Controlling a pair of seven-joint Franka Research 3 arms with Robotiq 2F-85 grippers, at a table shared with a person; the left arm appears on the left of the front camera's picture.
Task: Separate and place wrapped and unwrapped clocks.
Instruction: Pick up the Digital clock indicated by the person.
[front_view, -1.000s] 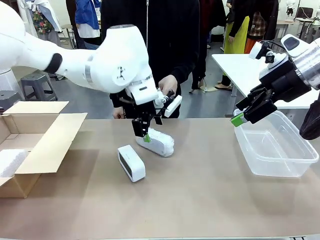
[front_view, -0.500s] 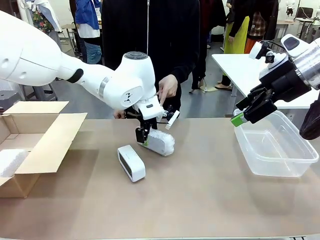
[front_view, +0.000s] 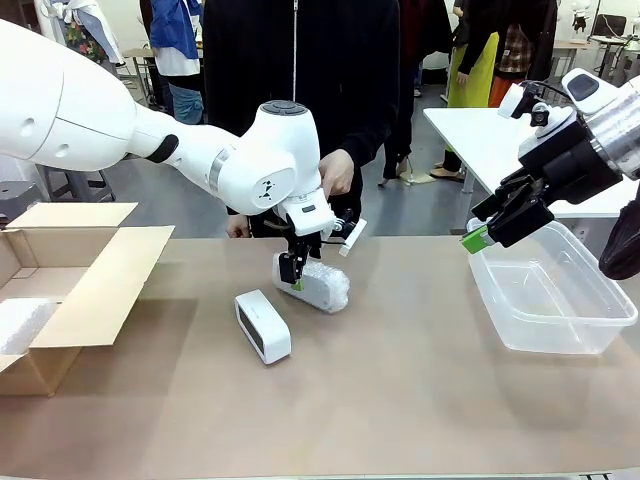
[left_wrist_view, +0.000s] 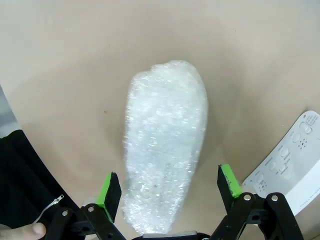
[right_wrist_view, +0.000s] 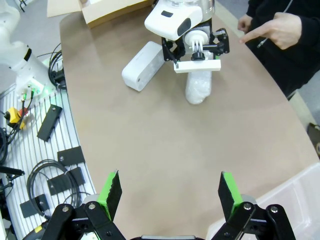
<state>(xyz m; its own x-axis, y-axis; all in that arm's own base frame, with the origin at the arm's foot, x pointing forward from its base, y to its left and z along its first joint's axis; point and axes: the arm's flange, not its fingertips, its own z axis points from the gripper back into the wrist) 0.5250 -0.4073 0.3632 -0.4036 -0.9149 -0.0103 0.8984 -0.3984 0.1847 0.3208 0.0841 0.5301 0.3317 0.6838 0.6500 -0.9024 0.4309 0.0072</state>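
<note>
Left end effector (left_wrist_view: 168, 180) astride bumpy, oblong foam-wrapped bundle (left_wrist_view: 167, 130)

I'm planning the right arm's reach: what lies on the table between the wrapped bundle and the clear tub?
Nothing. In the front view, the stretch of table between the bundle and the tub is bare.

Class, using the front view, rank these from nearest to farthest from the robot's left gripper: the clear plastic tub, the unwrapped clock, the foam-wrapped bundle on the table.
1. Foam-wrapped bundle, mid-table, between the left gripper's open fingers.
2. Unwrapped clock, just beside it, nearer the robot and to its left.
3. Clear plastic tub, far off at the table's right side.
</note>
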